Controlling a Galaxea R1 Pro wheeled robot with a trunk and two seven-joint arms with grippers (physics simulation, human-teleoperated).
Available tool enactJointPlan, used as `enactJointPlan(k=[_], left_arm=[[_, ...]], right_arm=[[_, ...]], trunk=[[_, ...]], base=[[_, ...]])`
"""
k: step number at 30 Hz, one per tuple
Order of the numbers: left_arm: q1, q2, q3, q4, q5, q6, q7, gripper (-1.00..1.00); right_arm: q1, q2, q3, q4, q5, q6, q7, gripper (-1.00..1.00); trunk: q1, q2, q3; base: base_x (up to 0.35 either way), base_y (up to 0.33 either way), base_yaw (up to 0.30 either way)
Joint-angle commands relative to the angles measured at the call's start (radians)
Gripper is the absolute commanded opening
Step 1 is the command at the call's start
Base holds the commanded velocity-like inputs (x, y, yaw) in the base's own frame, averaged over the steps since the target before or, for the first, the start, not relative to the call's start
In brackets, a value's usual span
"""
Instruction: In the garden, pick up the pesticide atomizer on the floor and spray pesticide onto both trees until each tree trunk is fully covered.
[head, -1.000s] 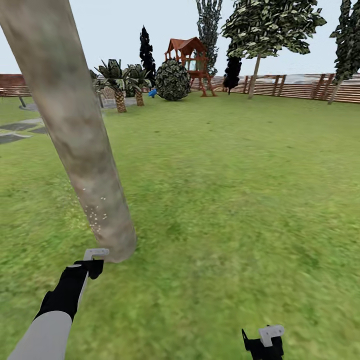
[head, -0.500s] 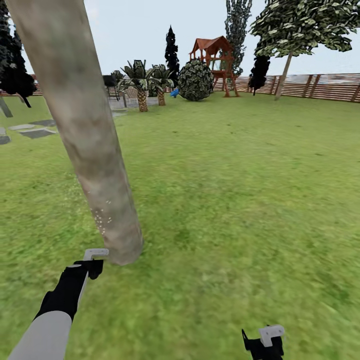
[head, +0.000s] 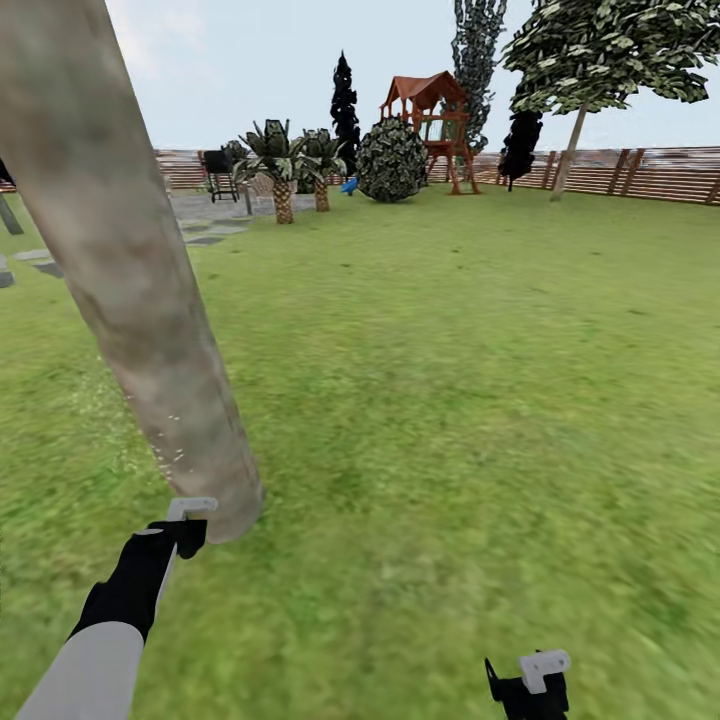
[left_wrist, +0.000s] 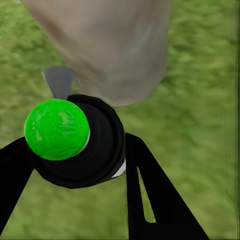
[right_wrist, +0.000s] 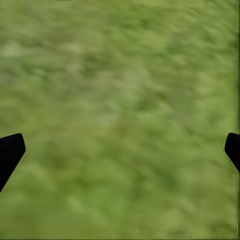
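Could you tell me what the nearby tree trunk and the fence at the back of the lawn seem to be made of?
The tree trunk looks like smooth, matte bark, pale grey-beige with soft mottling and small white specks low down; as a render, it shows no real grain. The fence looks like brown wooden boards, going by the horizontal slats and upright posts, with a dull finish.

No readable text, labels, brands or nos. anywhere in these views, incl. on the bottle, the trunk, the fence or the playhouse
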Motion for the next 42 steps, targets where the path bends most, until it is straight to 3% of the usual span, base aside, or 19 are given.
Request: enactJointPlan(k=[1,12,24,39,42], left_arm=[[0.0,0.0,0.0,0.0,0.0,0.0,0.0,-1.0],[0.0,0.0,0.0,0.0,0.0,0.0,0.0,-1.0],[0.0,0.0,0.0,-0.001,0.0,0.0,0.0,-1.0],[0.0,-0.001,-0.002,-0.014,0.001,-0.001,-0.003,-1.0],[-0.016,-0.018,-0.008,-0.015,0.002,0.002,-0.014,-1.0]], right_arm=[[0.0,0.0,0.0,0.0,0.0,0.0,0.0,1.0],[0.0,0.0,0.0,0.0,0.001,0.0,0.001,1.0],[0.0,0.0,0.0,0.0,0.001,0.0,0.001,1.0],[0.0,0.0,0.0,0.001,0.001,0.001,0.0,1.0],[0.0,0.0,0.0,0.001,0.001,0.001,0.0,1.0]], trunk=[[0.0,0.0,0.0],[0.0,0.0,0.0],[0.0,0.0,0.0],[0.0,0.0,0.0],[0.0,0.0,0.0]], base=[[0.094,-0.263,0.185],[0.116,-0.263,0.26],[0.157,-0.248,0.023],[-0.108,-0.157,0.271],[-0.001,0.0,0.278]])
